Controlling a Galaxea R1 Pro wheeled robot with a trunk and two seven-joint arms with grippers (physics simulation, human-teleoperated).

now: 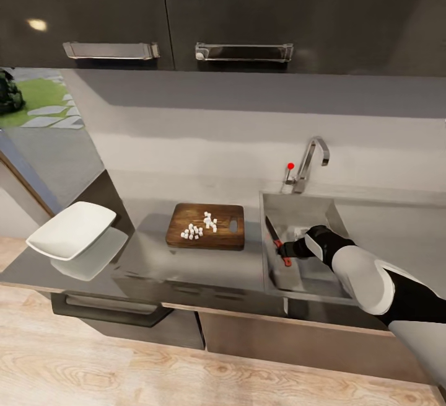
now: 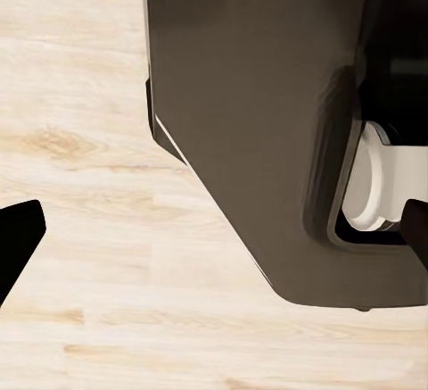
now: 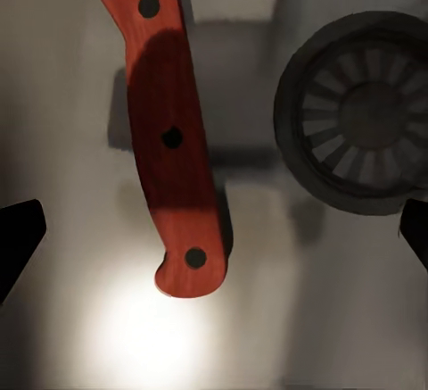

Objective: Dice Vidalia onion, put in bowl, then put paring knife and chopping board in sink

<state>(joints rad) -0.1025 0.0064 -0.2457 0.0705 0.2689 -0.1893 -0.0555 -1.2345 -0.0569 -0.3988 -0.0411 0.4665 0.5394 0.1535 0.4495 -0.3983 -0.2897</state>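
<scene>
The paring knife [image 1: 276,240] lies in the sink [image 1: 310,205], its orange-red handle [image 3: 171,145] flat on the steel floor beside the round drain [image 3: 361,113]. My right gripper [image 1: 288,250] hovers just over that handle, open, its dark fingertips [image 3: 20,234] far apart on either side and not touching it. Small white cubes of diced onion [image 1: 199,226] sit on the brown chopping board [image 1: 186,237], which lies on the countertop [image 1: 142,257] to the left of the sink. The white bowl [image 1: 71,229] stands at the countertop's left end. My left gripper [image 2: 214,238] is open, over the wood floor.
A chrome tap [image 1: 311,161] with a red knob [image 1: 290,166] rises behind the sink. Dark upper cabinets [image 1: 223,9] hang overhead. In the left wrist view a dark rounded body [image 2: 259,122] of the robot stands over light wood floor [image 2: 80,185].
</scene>
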